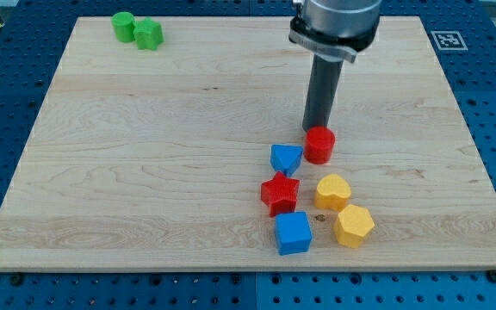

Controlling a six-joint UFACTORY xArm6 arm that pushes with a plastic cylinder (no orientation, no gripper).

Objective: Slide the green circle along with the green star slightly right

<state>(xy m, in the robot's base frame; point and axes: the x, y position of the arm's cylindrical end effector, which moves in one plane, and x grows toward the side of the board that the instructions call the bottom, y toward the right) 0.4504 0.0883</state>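
The green circle (124, 26) and the green star (149, 34) sit touching side by side at the board's top left corner, the circle on the left. My tip (318, 131) is near the middle of the board, right behind the red round block (319, 145) and seemingly touching it. The tip is far to the right of and below both green blocks.
A cluster lies below the tip: a blue triangular block (286, 158), a red star (280, 194), a blue cube (293, 232), a yellow heart-like block (332, 191) and a yellow hexagon (353, 226). The wooden board (145, 172) rests on a blue perforated table.
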